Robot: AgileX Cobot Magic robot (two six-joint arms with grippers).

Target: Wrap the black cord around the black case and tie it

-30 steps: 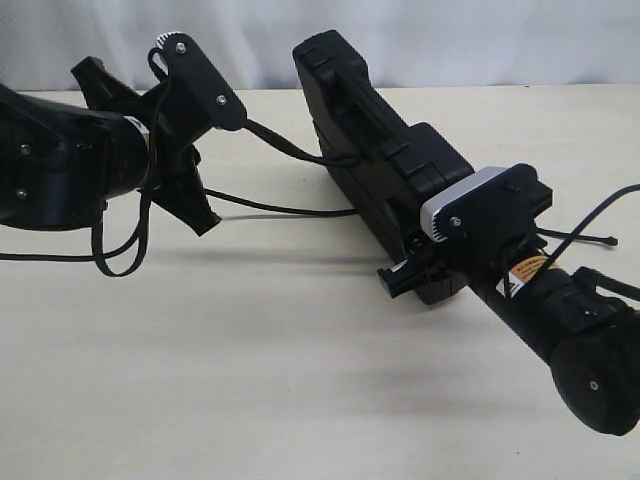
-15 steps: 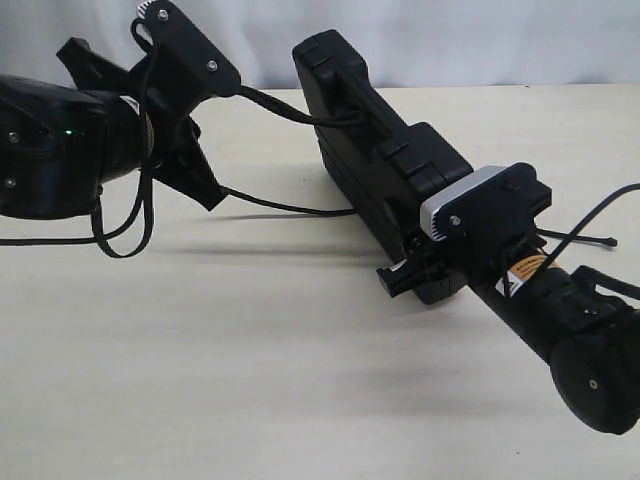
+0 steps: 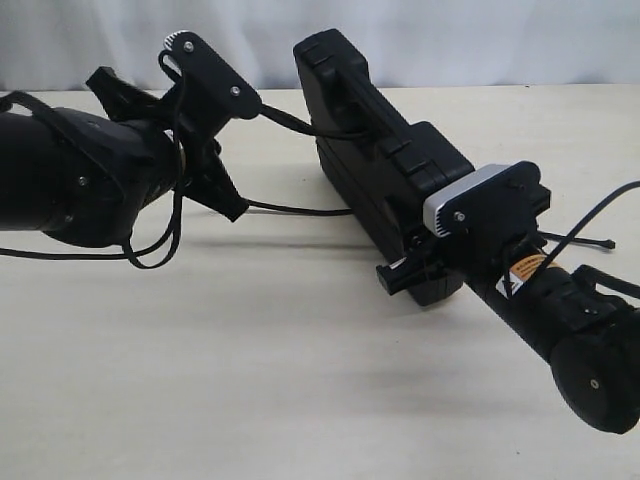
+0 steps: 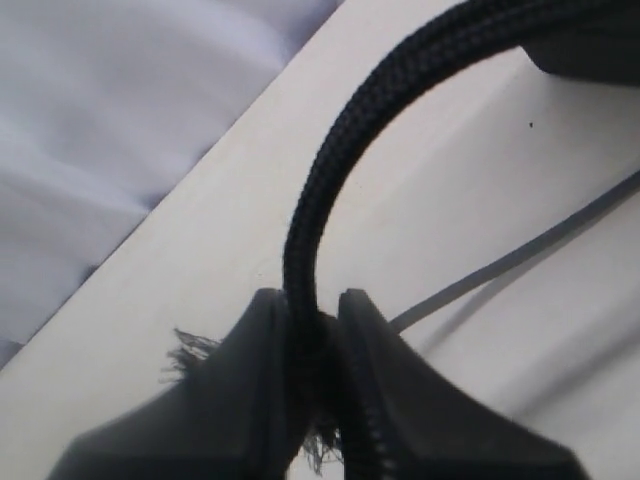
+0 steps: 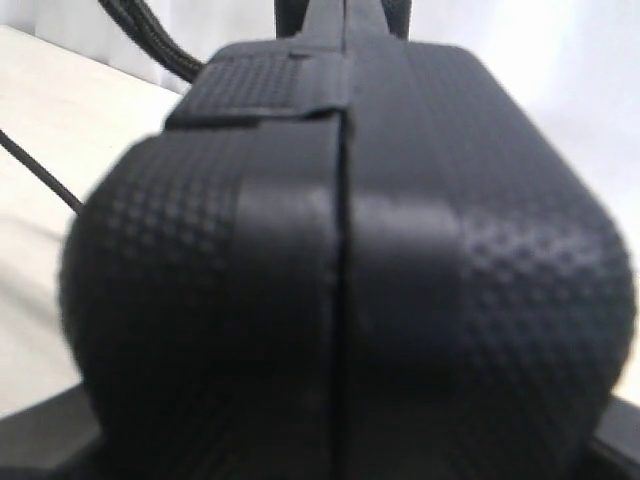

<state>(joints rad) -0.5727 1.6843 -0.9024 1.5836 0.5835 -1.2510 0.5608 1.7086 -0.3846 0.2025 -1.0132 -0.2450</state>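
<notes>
**Case on edge, cord pinched at its frayed end**

Pale cream bench top (image 3: 300,380), smooth and matte, runs back to a white draped cloth backdrop (image 3: 450,40). Near the bench's far edge, right of its middle, the flat rectangular matte black plastic case (image 3: 370,130) stands on 1 long edge and slants toward the near right corner. Its corners are rounded and its upper side steps in moulded blocks. Up close its shell (image 5: 400,250) is stippled with fine dimples, and a straight seam splits it into 2 halves.

The right gripper (image 3: 430,245), black with a silver plate, is clamped on the case's near end.

The long thin black braided cord (image 3: 300,125) crosses the case's top. It runs left to the left gripper (image 3: 245,103), which is clenched on it just short of its frayed tuft (image 4: 185,350). The woven cord (image 4: 330,180) arcs up from between the ribbed fingers (image 4: 230,400). A second stretch (image 3: 300,210) lies on the bench, reaching the case's foot.
</notes>
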